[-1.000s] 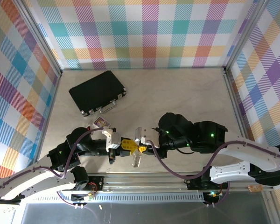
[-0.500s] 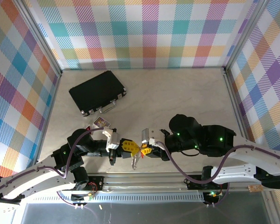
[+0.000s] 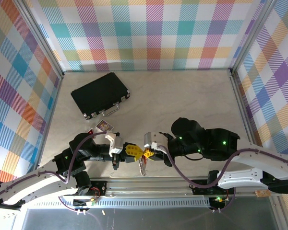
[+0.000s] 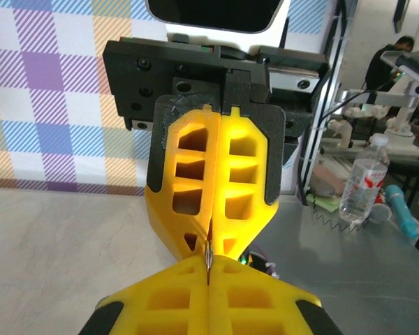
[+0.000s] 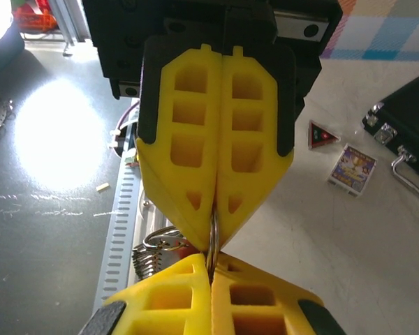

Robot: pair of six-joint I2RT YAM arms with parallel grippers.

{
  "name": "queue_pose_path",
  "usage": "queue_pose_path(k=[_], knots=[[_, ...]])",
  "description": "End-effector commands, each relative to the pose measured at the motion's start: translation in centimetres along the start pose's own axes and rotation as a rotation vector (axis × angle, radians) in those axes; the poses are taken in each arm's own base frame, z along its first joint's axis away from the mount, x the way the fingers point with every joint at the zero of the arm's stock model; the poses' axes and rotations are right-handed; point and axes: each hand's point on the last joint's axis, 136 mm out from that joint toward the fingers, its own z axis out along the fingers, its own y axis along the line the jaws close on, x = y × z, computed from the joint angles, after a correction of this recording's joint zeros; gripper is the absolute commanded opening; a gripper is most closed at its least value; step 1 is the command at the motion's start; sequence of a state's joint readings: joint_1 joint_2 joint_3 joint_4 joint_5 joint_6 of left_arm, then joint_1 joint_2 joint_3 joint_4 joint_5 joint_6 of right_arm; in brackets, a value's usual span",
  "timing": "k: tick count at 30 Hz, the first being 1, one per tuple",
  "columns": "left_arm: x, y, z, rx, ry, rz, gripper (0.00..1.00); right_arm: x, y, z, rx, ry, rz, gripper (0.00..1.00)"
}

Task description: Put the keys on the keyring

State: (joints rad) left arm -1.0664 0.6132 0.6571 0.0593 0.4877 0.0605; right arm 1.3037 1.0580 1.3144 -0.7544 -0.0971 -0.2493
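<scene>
Both yellow-fingered grippers meet tip to tip high above the table's near edge. My left gripper (image 3: 133,152) (image 4: 208,279) is shut on a thin metal edge. My right gripper (image 3: 149,153) (image 5: 211,269) is shut on the same loop of the keyring (image 5: 211,237), seen edge-on between the two pairs of tips. The rest of the keyring (image 3: 143,166), silvery loops and a pale jagged strip (image 5: 148,262), hangs below the tips. A reddish patch (image 5: 186,247) shows beside those loops. I cannot tell whether it is the keys.
A black case (image 3: 100,94) with a metal handle lies at the back left. A small picture card (image 3: 104,126) (image 5: 354,169) and a dark red-edged triangular piece (image 5: 321,134) lie between the case and the left arm. A slotted metal rail (image 3: 149,184) runs along the near edge.
The right gripper has drawn back right, then returned left and closed on the ring. The hanging keyring has shifted slightly right. The left arm has hardly moved.
</scene>
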Motion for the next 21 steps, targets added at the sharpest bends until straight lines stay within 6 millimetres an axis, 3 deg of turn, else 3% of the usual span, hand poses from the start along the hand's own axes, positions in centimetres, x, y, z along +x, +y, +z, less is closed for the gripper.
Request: queue_pose_path(k=[1, 5, 8, 15, 21], knots=[[0.7, 1.2, -0.2, -0.073, 0.053, 0.033, 0.16, 0.5, -0.2, 0.2, 0.003, 0.077, -0.024, 0.0], [1.9, 1.9, 0.0, -0.102, 0.109, 0.033, 0.2, 1.5, 0.2, 1.0, -0.031, 0.169, -0.052, 0.0], [2.0, 2.2, -0.2, -0.123, 0.116, 0.039, 0.0, 1.4, 0.5, 1.0, -0.054, 0.201, -0.079, 0.0], [2.1, 2.1, -0.6, -0.132, 0.134, 0.046, 0.0, 0.3, 0.8, 0.7, -0.081, 0.19, -0.117, 0.0], [-0.5, 0.6, -0.5, -0.054, 0.018, 0.03, 0.0, -0.3, 1.0, 0.9, -0.078, 0.122, -0.09, 0.0]])
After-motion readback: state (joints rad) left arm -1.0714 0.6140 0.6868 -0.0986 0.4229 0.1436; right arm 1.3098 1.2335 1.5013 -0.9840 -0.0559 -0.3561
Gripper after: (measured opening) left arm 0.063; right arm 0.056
